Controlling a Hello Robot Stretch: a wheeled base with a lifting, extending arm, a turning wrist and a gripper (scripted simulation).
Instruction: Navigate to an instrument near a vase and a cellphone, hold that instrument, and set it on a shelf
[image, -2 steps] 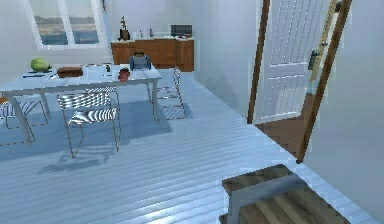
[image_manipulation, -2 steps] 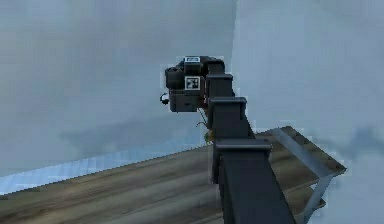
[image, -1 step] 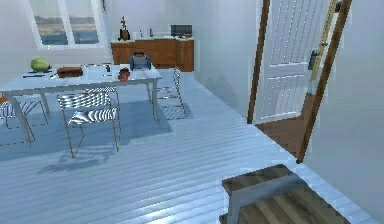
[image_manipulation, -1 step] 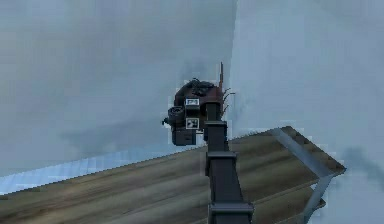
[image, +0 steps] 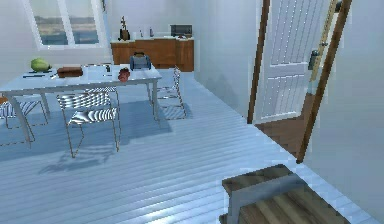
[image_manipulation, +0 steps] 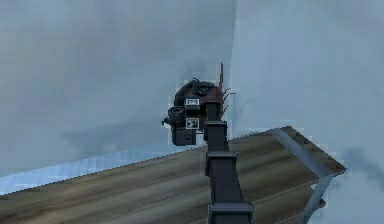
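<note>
The robot's dark square arm (image_manipulation: 226, 180) reaches over a brown wooden, metal-framed shelf (image_manipulation: 120, 192), its gripper (image_manipulation: 176, 122), finger spread impossible to tell, holding a small reddish-brown instrument (image_manipulation: 198, 96) clear above the boards, seemingly mid-placement, with a gentle lowering likely next.

Floor (image: 150, 170) of pale, smooth planks; door (image: 290, 60) white, panelled, faint sheen; chair (image: 88, 100) of wire-mesh metal; cabinets (image: 155, 53) matt brown wood; arm (image_manipulation: 228, 185) dark, matt, smooth.
</note>
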